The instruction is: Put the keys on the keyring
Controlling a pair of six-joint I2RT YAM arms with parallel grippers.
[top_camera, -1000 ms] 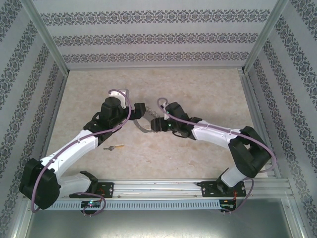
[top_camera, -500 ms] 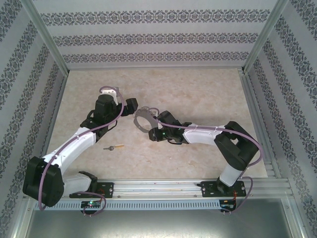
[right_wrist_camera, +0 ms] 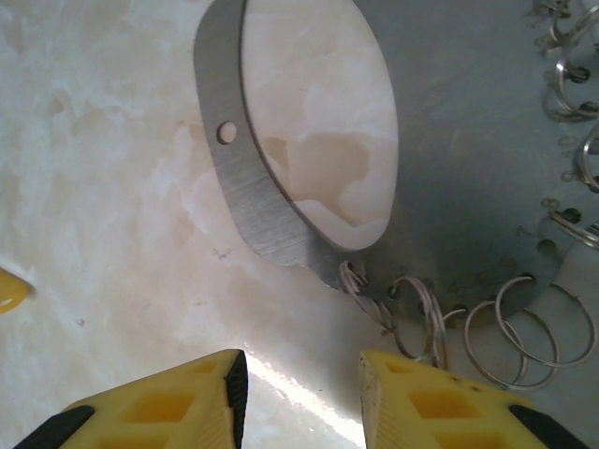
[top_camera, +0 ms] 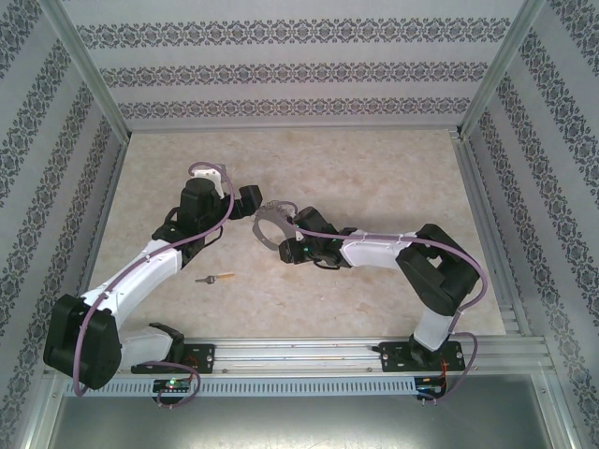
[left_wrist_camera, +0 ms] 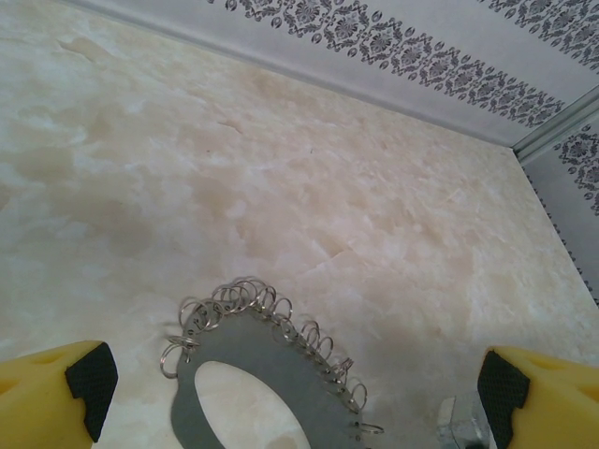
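Note:
The keyring [top_camera: 263, 233] is a flat grey metal plate with an oval hole and several small wire rings along its edge, lying on the table mid-left. My left gripper [top_camera: 249, 198] hovers just left of it, open wide. In the left wrist view the keyring [left_wrist_camera: 309, 379] lies between and beyond the spread fingers of the left gripper [left_wrist_camera: 298, 385]. My right gripper [top_camera: 288, 247] sits at the plate's near right edge. Its jaws [right_wrist_camera: 304, 398] are open a moderate gap over bare table, with the keyring [right_wrist_camera: 468, 140] and its rings just ahead. One small key [top_camera: 217, 278] lies apart, nearer the left arm.
Patterned walls close off the back and both sides, with aluminium posts [top_camera: 89, 70] at the corners. A metal rail [top_camera: 299, 354] runs along the near edge by the arm bases. The marble-look table [top_camera: 374, 178] stretches bare toward the back and right.
The left gripper has drawn back to the left, away from the keyring. The right arm has shifted left and lower toward the plate's near edge, and its jaws have narrowed.

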